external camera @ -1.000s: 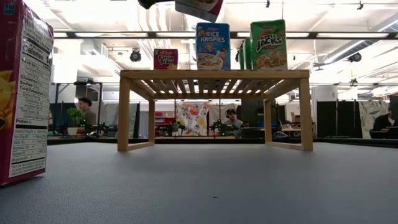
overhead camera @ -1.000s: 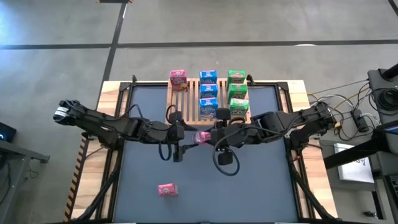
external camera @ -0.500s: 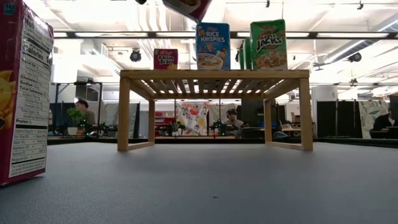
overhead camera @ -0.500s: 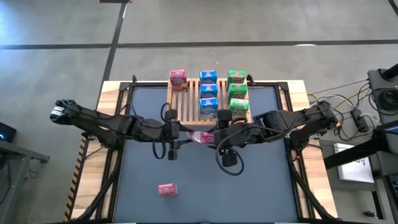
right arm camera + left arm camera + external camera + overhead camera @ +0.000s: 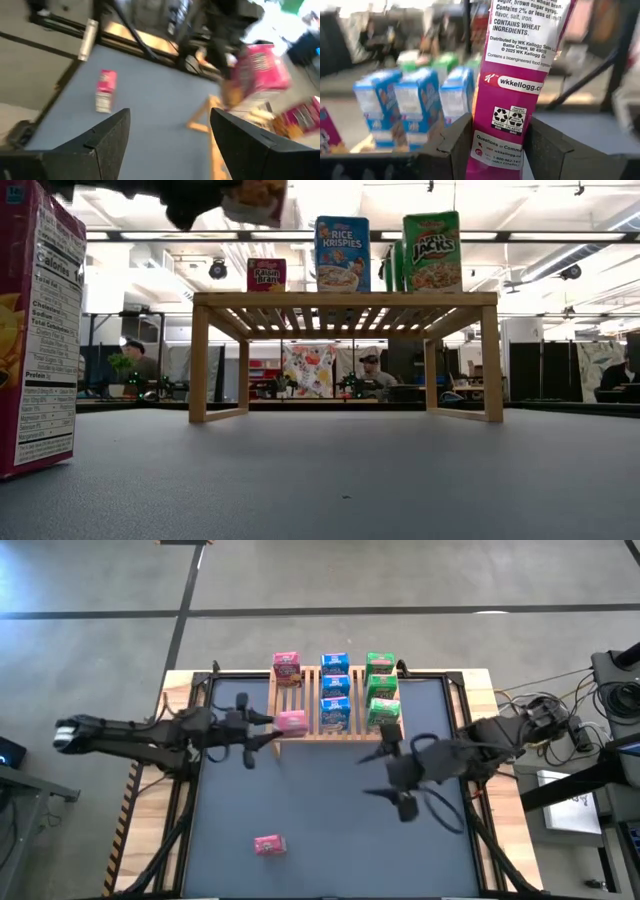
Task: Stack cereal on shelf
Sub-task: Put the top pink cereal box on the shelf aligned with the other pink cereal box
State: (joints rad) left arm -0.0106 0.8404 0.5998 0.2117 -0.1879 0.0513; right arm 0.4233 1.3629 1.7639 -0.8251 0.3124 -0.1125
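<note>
My left gripper [image 5: 272, 726] holds a pink cereal box [image 5: 291, 722] above the near left corner of the light wooden slatted shelf [image 5: 305, 705]. It shows at the top of the low view as the held box [image 5: 255, 194]. On the shelf stand one pink box [image 5: 286, 667], three blue boxes [image 5: 335, 688] and three green boxes [image 5: 382, 688]. Another pink box [image 5: 269, 845] lies on the table near its near edge. My right gripper [image 5: 386, 776] is open over the table, right of centre. My left gripper pinches the pink box between its two fingers [image 5: 454, 150], one on each broad face near one end [image 5: 496, 152]. The fingers reach in level from the table's left. The box is lifted clear, higher than the shelf top, its narrow printed side toward the wrist camera.
A pink box [image 5: 40, 330] stands close in front of the low camera, at its left. The shelf's left column has bare slats [image 5: 296, 695] near of its single pink box. The dark table surface [image 5: 330, 830] spreads between the shelf and the near edge.
Both grippers met over the table's middle with the pink box between them. The left gripper has since carried the box toward the far left, up to the shelf's near left corner. The right gripper has drawn back toward the table's right without it.
</note>
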